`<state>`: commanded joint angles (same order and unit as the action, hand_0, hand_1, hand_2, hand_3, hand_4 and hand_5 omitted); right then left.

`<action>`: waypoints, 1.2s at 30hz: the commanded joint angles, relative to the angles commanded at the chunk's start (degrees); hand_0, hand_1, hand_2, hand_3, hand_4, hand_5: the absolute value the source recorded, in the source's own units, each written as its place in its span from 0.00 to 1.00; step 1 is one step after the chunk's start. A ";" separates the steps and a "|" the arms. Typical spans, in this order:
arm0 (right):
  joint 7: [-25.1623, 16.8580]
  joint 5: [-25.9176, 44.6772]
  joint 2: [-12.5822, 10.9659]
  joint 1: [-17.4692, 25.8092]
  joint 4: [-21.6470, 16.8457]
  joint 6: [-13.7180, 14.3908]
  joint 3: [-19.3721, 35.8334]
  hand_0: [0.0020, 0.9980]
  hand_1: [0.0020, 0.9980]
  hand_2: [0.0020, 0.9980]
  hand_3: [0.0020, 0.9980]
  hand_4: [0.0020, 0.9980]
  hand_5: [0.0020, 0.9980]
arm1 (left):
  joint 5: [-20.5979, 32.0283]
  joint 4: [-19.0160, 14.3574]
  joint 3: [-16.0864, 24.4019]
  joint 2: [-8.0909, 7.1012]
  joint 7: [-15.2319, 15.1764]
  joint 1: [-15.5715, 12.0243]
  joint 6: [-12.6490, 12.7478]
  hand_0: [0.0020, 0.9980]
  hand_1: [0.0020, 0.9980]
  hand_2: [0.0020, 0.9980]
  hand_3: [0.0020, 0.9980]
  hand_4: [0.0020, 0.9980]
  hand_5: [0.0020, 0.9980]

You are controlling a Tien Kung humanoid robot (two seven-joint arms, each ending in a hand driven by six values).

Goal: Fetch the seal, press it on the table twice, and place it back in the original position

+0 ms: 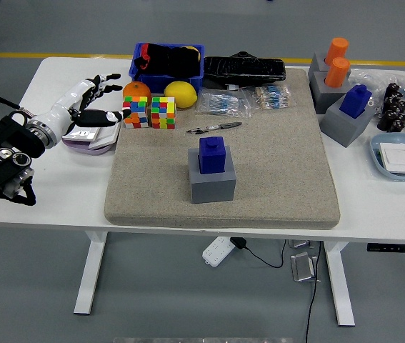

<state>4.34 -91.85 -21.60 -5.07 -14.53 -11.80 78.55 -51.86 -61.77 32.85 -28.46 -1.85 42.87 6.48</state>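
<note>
— Since the blue seal (211, 154) sits upright in its grey holder (212, 181) mid-mat, how would it handle?

— Light and rigid, I'd judge; smooth plastic, so pinch the upper block's sides.

— And the hand?

— The left hand (91, 96) hovers far left over a flat pack, fingers spread, holding nothing, well apart from the seal.

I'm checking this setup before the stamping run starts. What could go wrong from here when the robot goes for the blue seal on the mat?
The left robot hand is open and far from the blue seal, with the two puzzle cubes and a pen near its likely path; it might knock them. The seal sits in a grey holder that might lift with it. A second blue seal at right could be mistaken for it.
</note>
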 joint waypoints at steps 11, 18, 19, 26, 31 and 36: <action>-0.01 -0.21 0.23 -0.07 -0.04 0.04 0.29 0.80 0.71 0.70 0.66 0.77 0.55 | -0.51 -3.06 0.43 1.69 0.43 -2.46 -2.49 0.99 0.93 0.87 0.96 0.87 0.11; -0.02 -0.22 0.42 -0.20 -0.09 -0.01 0.25 0.80 0.71 0.70 0.66 0.77 0.55 | -1.68 -4.21 2.61 3.82 -0.13 -4.19 -4.23 0.99 0.92 0.87 0.96 0.97 0.08; -0.02 -0.24 0.45 -0.20 -0.08 -0.01 0.27 0.80 0.71 0.70 0.66 0.77 0.55 | -1.74 -4.33 2.82 4.08 -0.22 -4.37 -4.37 0.99 0.92 0.87 0.96 0.97 0.08; -0.05 -0.26 0.53 -0.24 -0.10 -0.05 0.25 0.80 0.71 0.70 0.66 0.77 0.55 | -2.03 -5.14 2.85 5.42 -0.24 -5.31 -4.54 1.00 0.93 0.88 0.96 0.96 0.02; -0.07 -0.33 0.51 -0.23 -0.10 -0.03 0.41 0.80 0.71 0.70 0.66 0.77 0.55 | -2.13 -5.55 2.80 5.93 -0.29 -5.53 -4.50 1.00 0.93 0.88 0.96 0.96 0.02; -0.06 -0.39 0.53 -0.20 -0.04 -0.01 0.41 0.80 0.71 0.70 0.66 0.77 0.55 | -2.34 -5.34 2.65 6.59 -0.65 -5.62 -3.86 1.00 0.93 0.88 0.96 0.96 0.01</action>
<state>4.28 -92.24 -21.07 -5.27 -14.57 -11.81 78.97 -54.20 -67.11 35.50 -21.87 -2.50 37.26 2.62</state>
